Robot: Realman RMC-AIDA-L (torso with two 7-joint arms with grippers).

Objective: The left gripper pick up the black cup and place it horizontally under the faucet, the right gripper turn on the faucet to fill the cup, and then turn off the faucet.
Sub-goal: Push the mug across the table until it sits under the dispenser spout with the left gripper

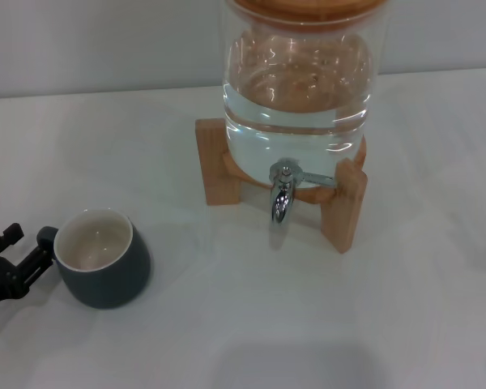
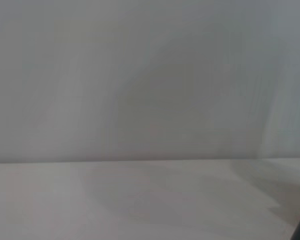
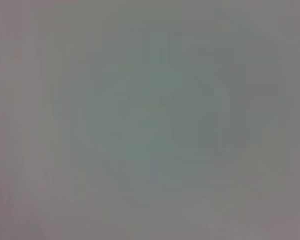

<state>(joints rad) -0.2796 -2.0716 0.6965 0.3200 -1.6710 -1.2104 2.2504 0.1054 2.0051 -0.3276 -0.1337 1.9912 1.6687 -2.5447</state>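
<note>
Left gripper (image 1: 20, 255) nearest me, low at table's left edge, fingers spread, tips at handle of black cup (image 1: 103, 258); can't confirm contact. Cup upright on white table (image 1: 227, 324), mouth up, empty. Faucet (image 1: 281, 193) farther right, on glass jar (image 1: 298, 89) sitting on wooden stand (image 1: 344, 207), well apart from cup. I don't see right gripper.

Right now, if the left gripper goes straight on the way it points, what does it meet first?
Probably the black cup: the left gripper points at its small handle, apparently almost touching, though depth is unclear.
</note>
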